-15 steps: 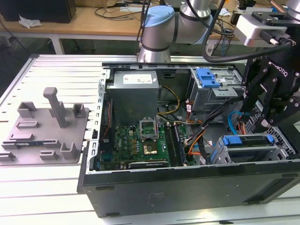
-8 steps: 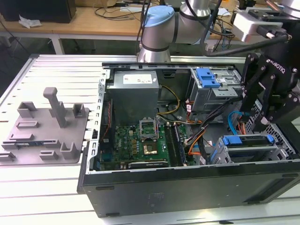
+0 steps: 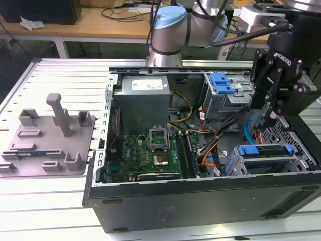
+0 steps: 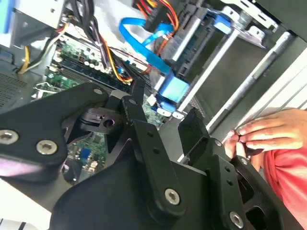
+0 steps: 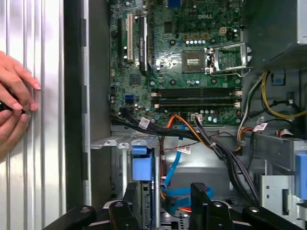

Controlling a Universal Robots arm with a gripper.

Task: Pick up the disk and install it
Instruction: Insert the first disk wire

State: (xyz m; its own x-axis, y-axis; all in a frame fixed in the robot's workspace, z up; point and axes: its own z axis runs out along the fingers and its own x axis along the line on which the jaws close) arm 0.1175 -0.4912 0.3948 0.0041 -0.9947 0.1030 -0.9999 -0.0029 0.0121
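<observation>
Disk sat in the drive cage at the case's corner, on the exterior view's right. The gripper hung just above it, fingers spread and empty. Looked stiff, hefty and shock-sensitive, so I'd grab the blue frame edges. Blue cable and orange wires crowded that bay, and a hand rested outside.

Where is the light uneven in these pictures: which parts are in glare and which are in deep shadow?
Exterior view: the motherboard is evenly lit, the case wall dark. First wrist view: the slatted table is glaring white, that wall beside it nearly black. Second wrist view: the gripper is a dark mass before a bright blue cable.
</observation>
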